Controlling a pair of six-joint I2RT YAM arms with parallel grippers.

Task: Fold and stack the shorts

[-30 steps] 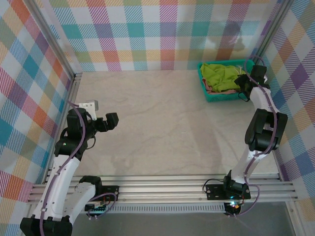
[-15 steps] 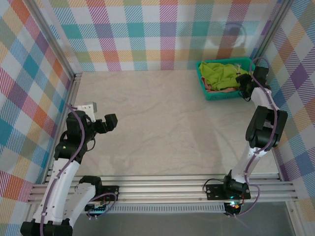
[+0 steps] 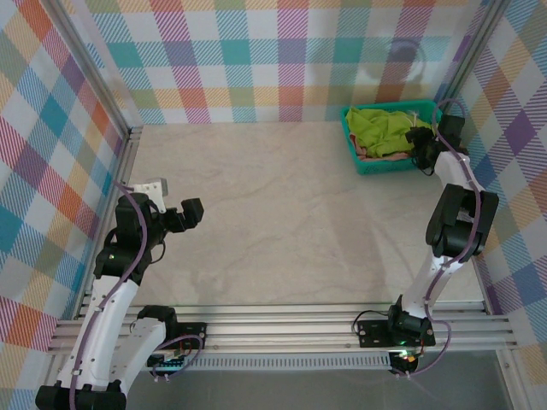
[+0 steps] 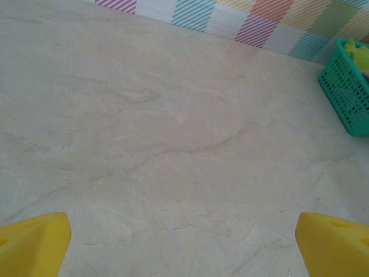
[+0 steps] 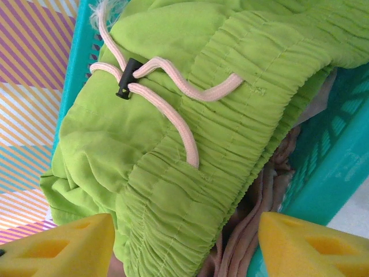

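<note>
Under both of your arms lies the big pale worktop [image 3: 282,213], with checked walls [image 3: 256,51] standing round it. Far back in its right corner sits the teal basket [image 3: 382,169], close to the back wall. Both shorts are inside that basket.

You can see the lime green shorts [image 5: 190,150] on top, all bunched up, with the stretchy waistband crinkled and turned toward your right wrist camera. The dusty pink shorts [image 5: 249,234] lie under the green pair, and a bit of them peeks out at the near side of the basket.

Your left pincer [image 4: 183,236] hangs over the bare left part of the worktop, well apart from the basket. Its yellow fingers [image 4: 34,242] stand wide apart and it has hold of nothing. Your right pincer [image 5: 185,228] is at the right end of the basket, just above the green waistband. Its fingers [image 5: 63,245] stand partly open. You see green cloth in the gap between them, and they hold nothing. I cannot tell if the tips touch the cloth.

A pale pink cord [image 5: 173,86] loops over the green waistband. A small black toggle [image 5: 127,79] pinches the cord together.
</note>
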